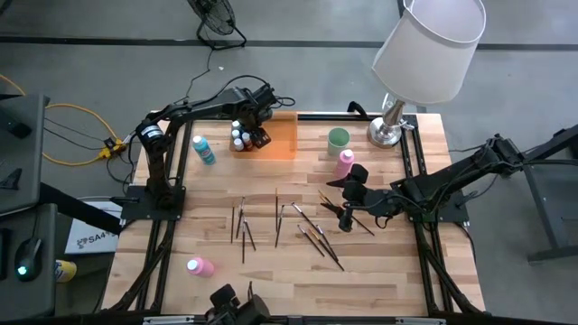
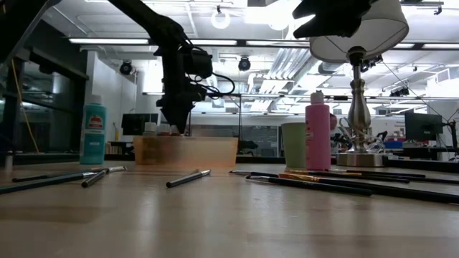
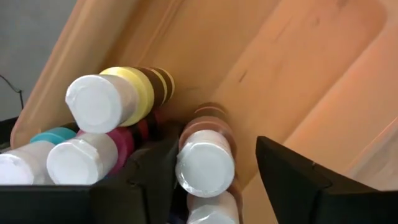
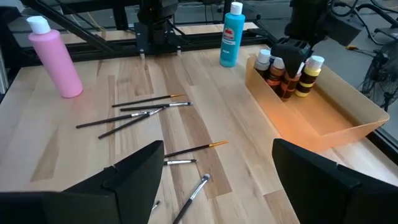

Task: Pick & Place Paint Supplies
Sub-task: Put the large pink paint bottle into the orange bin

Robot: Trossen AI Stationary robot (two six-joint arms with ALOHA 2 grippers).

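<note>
Wooden tabletop (image 1: 298, 271): left pincer (image 3: 214, 177), seemingly loosening around brown white-capped bottle (image 3: 205, 163) in translucent orange tray (image 1: 282, 137), should lift straight up; right pincer (image 1: 348, 200) open.

- A lab or workshop hall here: bare grey concrete floor (image 1: 298, 23) all round the wooden table (image 1: 289, 280).
- Well behind the left pincer (image 2: 174, 122), the level view takes in long strip lights (image 2: 115, 41) and exposed ceiling pipes (image 2: 276, 61).
- Far beyond that pincer, desks with dark monitors (image 2: 423, 127).
- To the left arm's outer side, yellow cable (image 1: 77, 135) loops over the floor beside a black cabinet (image 1: 20, 153).
- A fan (image 1: 215, 18) stands on the floor past the table's far edge.
</note>
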